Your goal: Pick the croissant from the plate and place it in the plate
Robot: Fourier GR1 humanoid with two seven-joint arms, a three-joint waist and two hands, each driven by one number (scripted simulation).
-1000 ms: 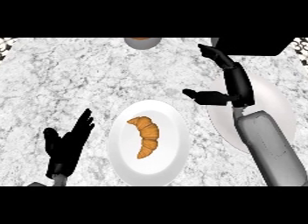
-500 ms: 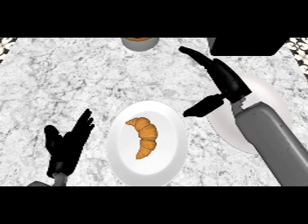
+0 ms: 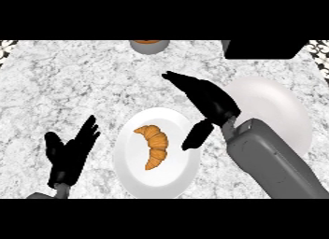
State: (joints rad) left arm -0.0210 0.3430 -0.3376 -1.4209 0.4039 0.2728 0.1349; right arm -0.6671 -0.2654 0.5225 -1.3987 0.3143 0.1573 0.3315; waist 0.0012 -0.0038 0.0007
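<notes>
Right robot hand [image 3: 207,99] open beside croissant [image 3: 153,145] on plate [image 3: 129,169]; second plate [image 3: 277,108] behind forearm.

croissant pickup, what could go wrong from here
The right hand is open above and right of the croissant, so closing now would likely miss it. Its thumb hangs at the edge of the near plate and might nudge it. The forearm crosses the far plate, hiding part of the drop spot.

Right robot hand [image 3: 210,99] and forearm are covering the second plate's [image 3: 277,107] left side; cup [image 3: 150,45] and dark box [image 3: 264,49] are getting cropped at top.
</notes>
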